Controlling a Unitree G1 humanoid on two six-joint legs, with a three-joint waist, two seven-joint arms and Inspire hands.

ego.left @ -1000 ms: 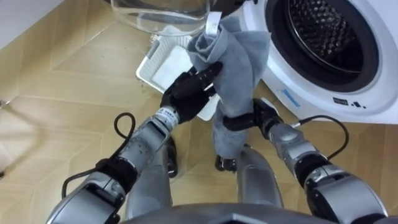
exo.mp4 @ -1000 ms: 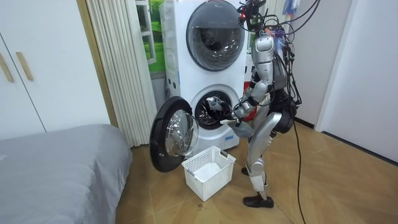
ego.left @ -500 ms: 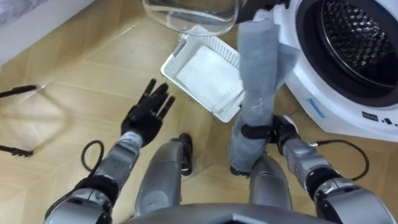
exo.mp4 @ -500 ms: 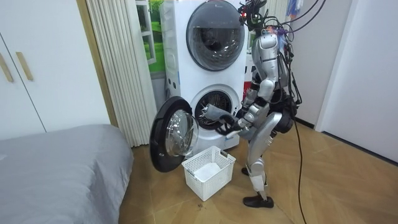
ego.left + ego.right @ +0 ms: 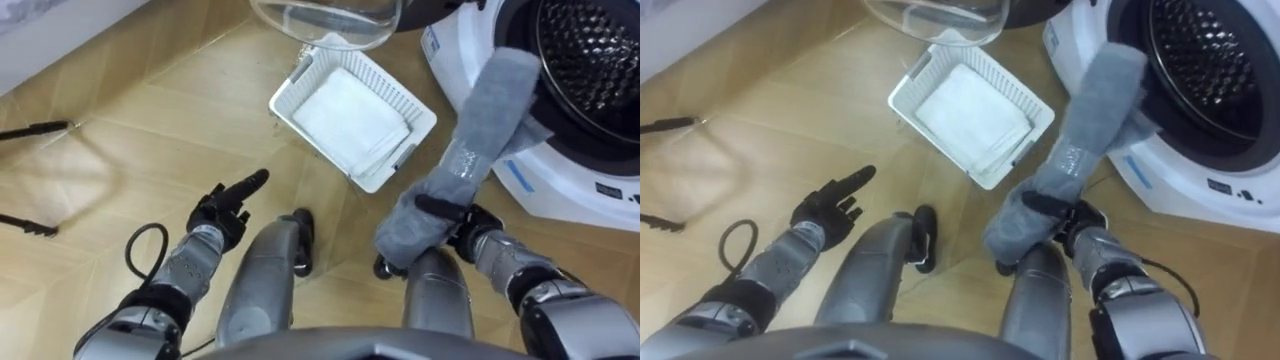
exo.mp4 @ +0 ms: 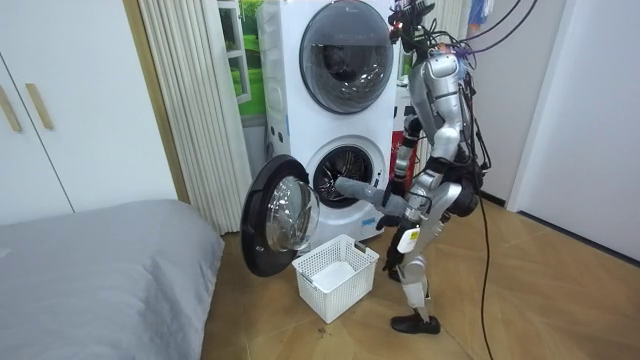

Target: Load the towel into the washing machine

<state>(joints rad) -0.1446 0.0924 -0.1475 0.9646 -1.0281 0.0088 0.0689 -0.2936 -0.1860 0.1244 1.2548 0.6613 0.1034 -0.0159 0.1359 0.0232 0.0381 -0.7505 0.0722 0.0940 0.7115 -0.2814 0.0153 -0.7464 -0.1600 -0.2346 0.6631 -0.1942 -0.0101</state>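
Observation:
A grey towel (image 5: 478, 135) is rolled into a long bundle, and my right hand (image 5: 468, 224) is shut round its lower end, just above my right knee. The towel's upper end leans over the front rim of the lower washing machine (image 5: 560, 175), at the mouth of its drum (image 5: 592, 60). In the room view the towel (image 6: 358, 190) points into the drum opening (image 6: 343, 168) as I stand before the machine. My left hand (image 5: 226, 203) hangs open and empty over the floor at the lower left, well away from the towel (image 5: 1080, 135).
The machine's round glass door (image 6: 276, 214) stands swung open to my left. A white basket (image 5: 300, 105) holding a folded white cloth sits on the wooden floor below it. A second machine (image 6: 345, 55) is stacked above. Dark rods (image 5: 35, 130) lie on the floor at left.
My left hand has let go of the towel, opened and dropped to the lower left. My right hand has swung the towel over to the drum's mouth. The head camera has shifted.

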